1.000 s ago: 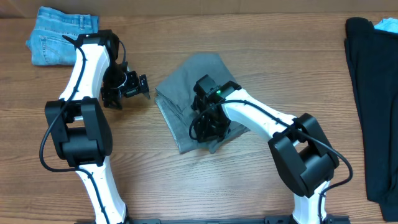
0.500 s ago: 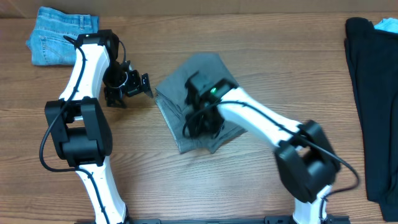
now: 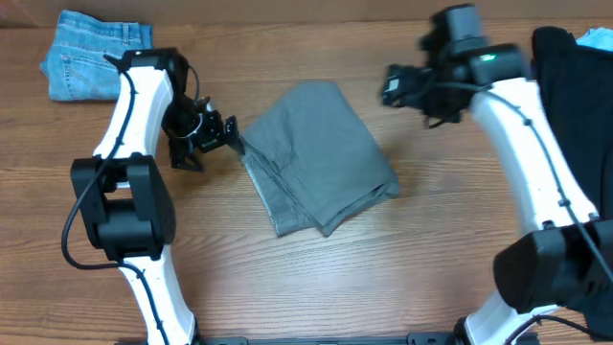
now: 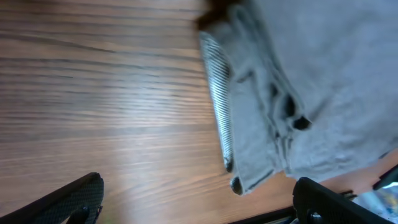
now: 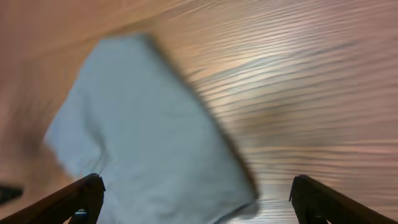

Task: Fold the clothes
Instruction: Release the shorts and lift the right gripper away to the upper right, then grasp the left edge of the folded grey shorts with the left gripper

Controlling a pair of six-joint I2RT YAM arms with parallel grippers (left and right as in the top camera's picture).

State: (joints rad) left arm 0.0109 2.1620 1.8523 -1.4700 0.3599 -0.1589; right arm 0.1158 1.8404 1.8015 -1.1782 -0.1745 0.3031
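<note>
The clothes [image 3: 316, 158] are a grey garment lying folded in a compact bundle at the table's middle, with layered edges along its left and front sides. My left gripper [image 3: 222, 135] is open just left of the bundle's left edge, with only bare wood between its fingers [image 4: 74, 200]. In the left wrist view the clothes [image 4: 311, 81] fill the upper right. My right gripper [image 3: 393, 85] is open and raised beyond the bundle's far right corner, holding nothing. The right wrist view is blurred and shows the clothes [image 5: 143, 137] below the open gripper [image 5: 199, 208].
Folded light-blue denim [image 3: 96, 53] lies at the far left corner. A black garment [image 3: 575, 144] lies along the right edge of the table. Bare wood [image 3: 460, 220] surrounds the grey bundle.
My right gripper opened, let go of the grey clothes and swung up and away to the far right. The left gripper edged slightly right toward the bundle's edge.
</note>
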